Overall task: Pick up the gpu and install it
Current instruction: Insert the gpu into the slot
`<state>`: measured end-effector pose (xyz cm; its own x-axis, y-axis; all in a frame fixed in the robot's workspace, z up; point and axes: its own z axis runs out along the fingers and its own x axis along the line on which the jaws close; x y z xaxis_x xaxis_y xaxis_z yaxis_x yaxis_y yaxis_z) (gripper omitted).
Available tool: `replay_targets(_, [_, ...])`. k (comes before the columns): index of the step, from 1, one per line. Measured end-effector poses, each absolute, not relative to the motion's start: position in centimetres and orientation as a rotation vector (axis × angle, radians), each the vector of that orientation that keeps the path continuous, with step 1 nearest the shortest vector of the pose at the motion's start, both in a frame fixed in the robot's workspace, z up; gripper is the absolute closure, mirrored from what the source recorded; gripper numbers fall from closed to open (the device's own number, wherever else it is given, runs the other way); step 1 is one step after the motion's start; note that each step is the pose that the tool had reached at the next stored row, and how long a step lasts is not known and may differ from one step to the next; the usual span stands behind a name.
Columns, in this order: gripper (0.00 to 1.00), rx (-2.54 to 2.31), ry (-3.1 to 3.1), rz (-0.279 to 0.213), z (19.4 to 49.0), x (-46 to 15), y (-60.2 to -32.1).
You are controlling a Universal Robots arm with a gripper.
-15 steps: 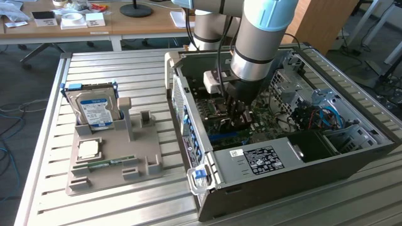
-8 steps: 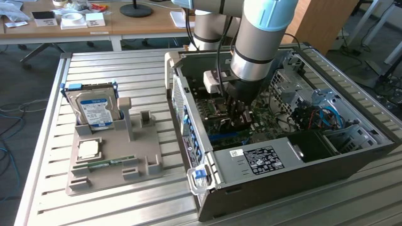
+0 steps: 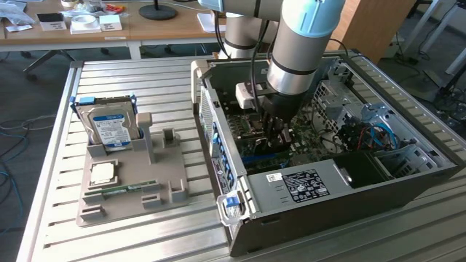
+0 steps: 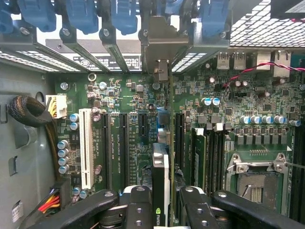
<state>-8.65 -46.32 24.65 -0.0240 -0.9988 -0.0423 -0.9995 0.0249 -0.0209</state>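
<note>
Tool (image 4: 163, 207) clamped on thin edge-on gpu (image 4: 160, 164), grey metal bracket (image 4: 159, 52) at its far end.

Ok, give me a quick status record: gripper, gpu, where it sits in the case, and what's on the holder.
gripper: gripper shut on the gpu, inside the open case
gpu: edge-on over the motherboard, its metal bracket up at the rear slot openings
seated in slot: cannot tell
holder: holder beside the case, on the exterior view's left; hard drive standing upright in it, RAM stick lying flat
</note>
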Motion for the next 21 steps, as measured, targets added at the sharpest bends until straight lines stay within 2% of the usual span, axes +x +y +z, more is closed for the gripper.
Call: replay_targets(21, [0.73, -2.163, 2.226, 0.012, 24.53, -8.66, -46.33])
